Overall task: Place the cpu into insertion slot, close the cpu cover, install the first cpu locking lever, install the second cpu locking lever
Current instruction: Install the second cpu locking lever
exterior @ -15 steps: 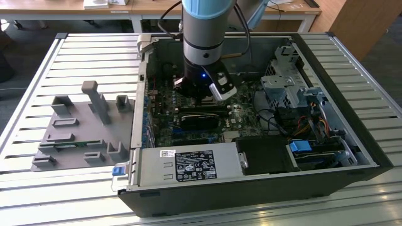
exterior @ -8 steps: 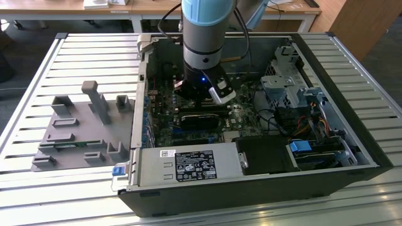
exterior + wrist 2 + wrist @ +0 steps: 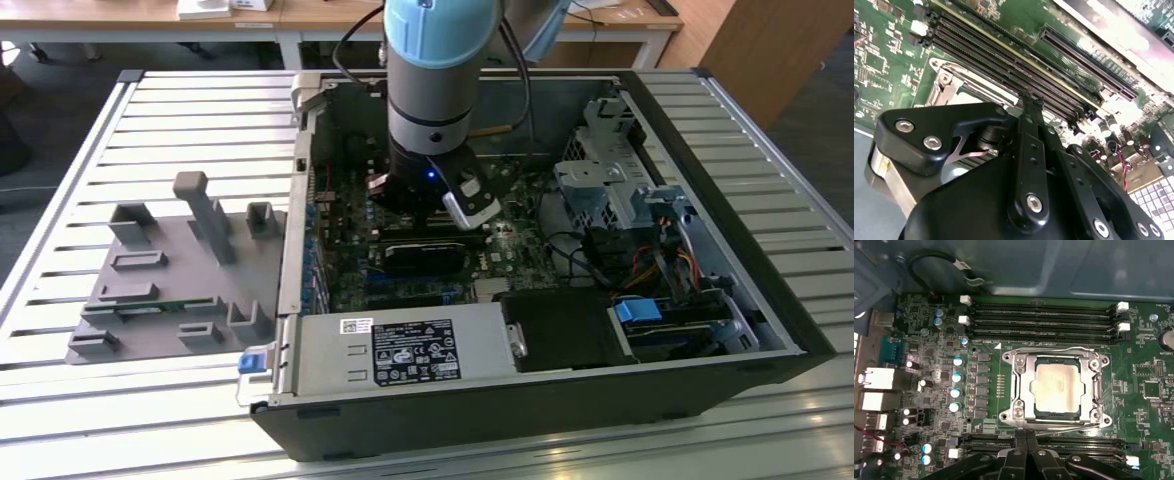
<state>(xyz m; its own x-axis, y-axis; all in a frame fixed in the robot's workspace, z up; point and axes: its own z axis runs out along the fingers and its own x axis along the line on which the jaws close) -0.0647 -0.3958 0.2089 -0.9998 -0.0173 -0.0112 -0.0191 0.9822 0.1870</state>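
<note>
Cpu (image 3: 1055, 389) sat in insertion slot (image 3: 1040, 412) at centre frame, cpu cover (image 3: 1022, 390) lay closed over it, claw (image 3: 1026, 437) pressed together just beside slot's edge

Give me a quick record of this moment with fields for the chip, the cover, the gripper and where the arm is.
cpu: seated in the insertion slot, metal top showing
cpu cover: lying flat around the chip
gripper: fingers together, holding nothing, beside the socket near the memory slots
arm: reaching down into the open computer case
</note>
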